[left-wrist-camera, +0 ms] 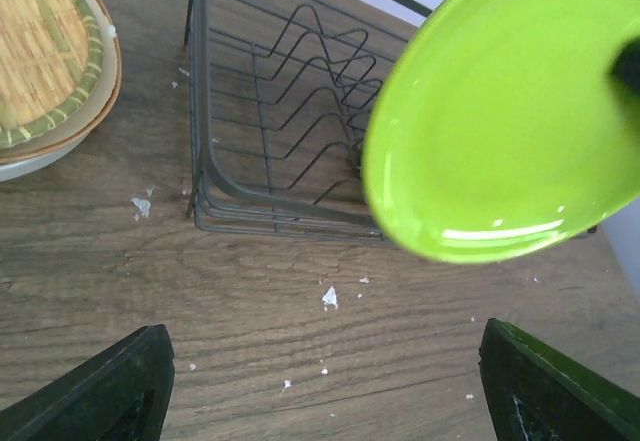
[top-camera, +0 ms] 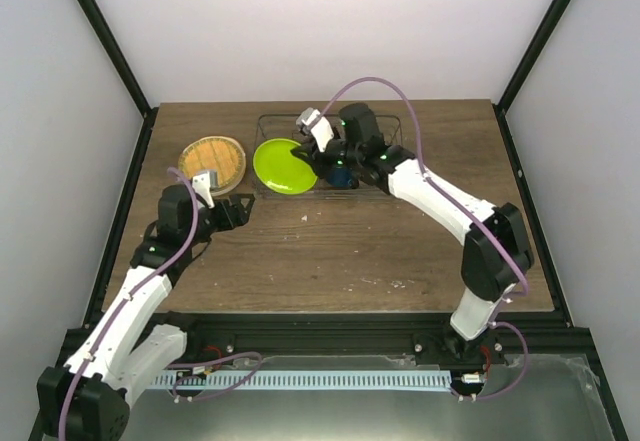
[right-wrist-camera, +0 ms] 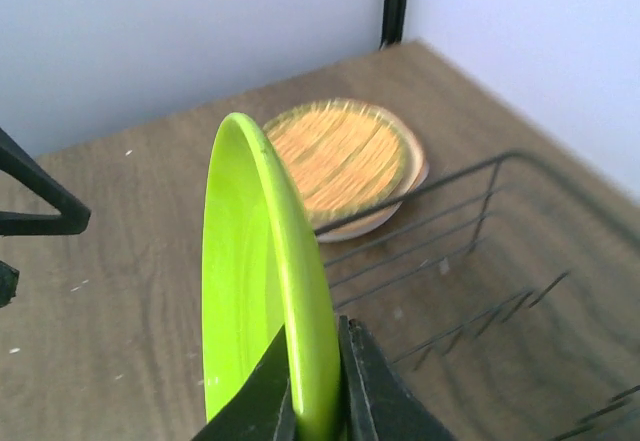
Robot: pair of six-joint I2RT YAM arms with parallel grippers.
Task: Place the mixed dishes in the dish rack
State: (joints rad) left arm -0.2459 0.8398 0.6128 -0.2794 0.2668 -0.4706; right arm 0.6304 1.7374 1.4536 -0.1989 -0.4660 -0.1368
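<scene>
Gripper on the right [right-wrist-camera: 315, 351] is pinching the lime-green plate [right-wrist-camera: 240, 281] by its rim, holding it tilted at the dish rack [right-wrist-camera: 440, 186] left end, guessing so it slots in, while the left gripper [left-wrist-camera: 322, 336] is hanging wide open, empty.

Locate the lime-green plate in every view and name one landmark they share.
Top external: lime-green plate upper centre, at the dish rack's left end.
Left wrist: the plate upper right, tilted over the rack.
Right wrist: the plate centre, edge-on, in the right gripper.
Shared landmark: tan woven-look plate.
</scene>
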